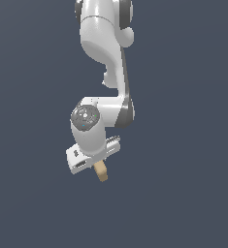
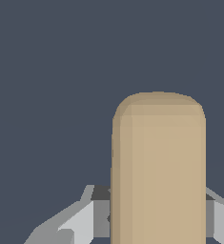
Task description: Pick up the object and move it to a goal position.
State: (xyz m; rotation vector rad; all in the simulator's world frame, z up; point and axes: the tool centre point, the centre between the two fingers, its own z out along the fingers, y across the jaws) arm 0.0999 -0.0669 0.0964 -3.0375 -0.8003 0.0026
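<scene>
Block (image 2: 158, 171): tan slab with rounded edges and corners, plain surface. In the wrist view it fills the near field, standing out lengthwise from the gripper (image 2: 156, 217), its rounded far end toward the dark background. Its base sits between the two grey fingers (image 2: 77, 221), one showing on either side of it, each pressed flush against a side face. No gap shows between finger and block on either side, so the fingers are clamped on the block.

Gripper (image 1: 97, 162), exterior view: white hand at the low end of the arm, tilted, with the block (image 1: 101, 171) sticking out below it as a short narrow tan bar, angled down and slightly toward the exterior view's right. Only the outer part of the block shows; the rest is hidden by the hand. The fingers themselves are too small to make out here.

Arm (image 1: 108, 58): white with dark grey joints, reaching down from the upper edge of the exterior view, with a round grey cap on the wrist joint just above the hand.

Background (image 1: 193, 145): flat dark blue-grey all round, no surface line visible. The block hangs clear in it, touching only the fingers.
</scene>
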